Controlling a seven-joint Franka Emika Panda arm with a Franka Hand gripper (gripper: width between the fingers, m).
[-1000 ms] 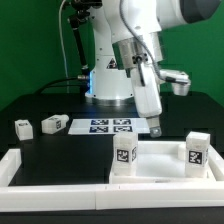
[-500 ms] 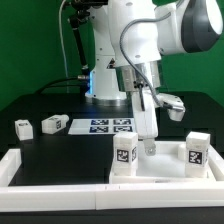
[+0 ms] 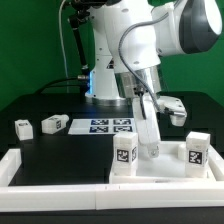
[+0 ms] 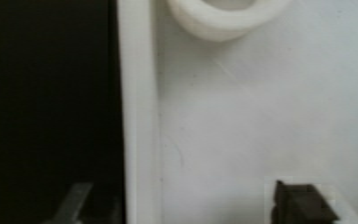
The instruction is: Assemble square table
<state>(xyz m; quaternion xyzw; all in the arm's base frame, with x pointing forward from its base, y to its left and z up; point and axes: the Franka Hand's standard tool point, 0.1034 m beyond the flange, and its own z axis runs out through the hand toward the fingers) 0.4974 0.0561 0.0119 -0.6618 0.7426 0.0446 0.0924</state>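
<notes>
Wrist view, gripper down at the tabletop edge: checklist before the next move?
1. Fingers straddle the tabletop's edge: ok.
2. Pads touching the tabletop: cannot tell.
3. Corner socket clear of the fingers: ok.
4. Gripper apart from the upright tagged leg nearest it, exterior view: ok, a gap shows.
5. Loose legs lie away from the tabletop: ok.
</notes>
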